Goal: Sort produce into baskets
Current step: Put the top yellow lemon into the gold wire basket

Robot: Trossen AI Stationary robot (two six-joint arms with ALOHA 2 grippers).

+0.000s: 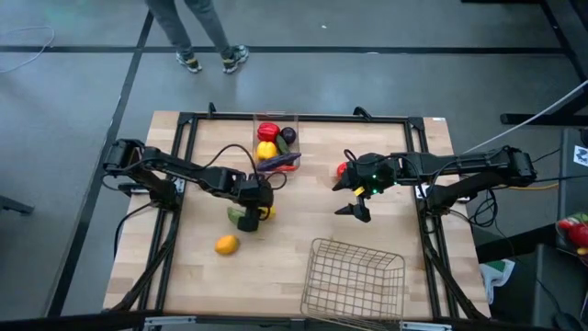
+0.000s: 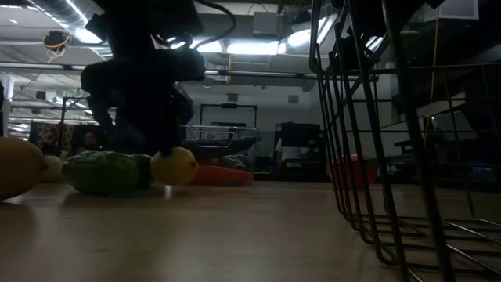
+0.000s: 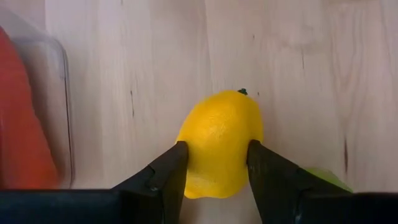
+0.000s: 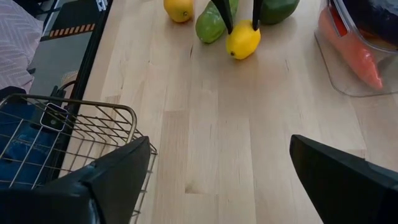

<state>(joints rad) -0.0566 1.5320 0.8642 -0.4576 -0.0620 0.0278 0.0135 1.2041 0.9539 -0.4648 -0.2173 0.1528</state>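
Near the desk's middle, I'm closing the left hand [image 3: 214,165] on the yellow lemon [image 3: 221,143], its long axis running between my fingers; right hand [image 1: 361,195] is hanging open nearby.

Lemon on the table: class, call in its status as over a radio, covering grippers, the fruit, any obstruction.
Left gripper closed on lemon, on the table. Right gripper open, hovering mid-table. Green produce near the lemon; wire basket empty.
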